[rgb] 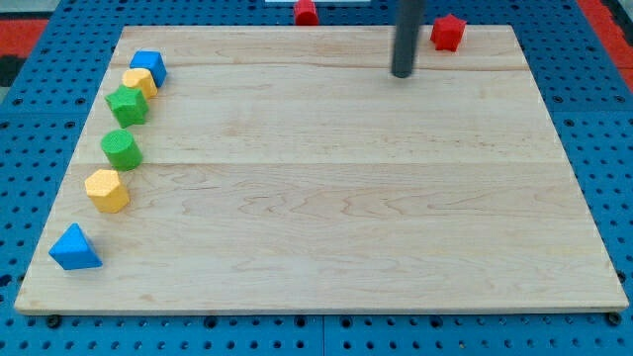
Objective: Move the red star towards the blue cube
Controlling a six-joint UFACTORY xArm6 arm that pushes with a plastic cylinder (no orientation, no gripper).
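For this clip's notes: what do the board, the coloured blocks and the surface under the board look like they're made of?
The board looks like pale wood with a smooth matte finish: grain lines and plank seams run across it. The blocks, such as the red star and blue cube, look like solid-coloured plastic or painted material; it's hard to tell which. The blue surface underneath is perforated, possibly pegboard; its material is unclear.

board [326,198]: wooden
yellow block [137,81]: board's upper left
green star [128,104], green cylinder [122,149], yellow hexagon [106,190]: board's left edge (descending)
blue triangle [74,247]: board's lower-left corner

Two blue blocks [147,66] [75,247], two yellow [139,82] [107,190], two green [128,104] [122,149], two red [306,12] [447,32].
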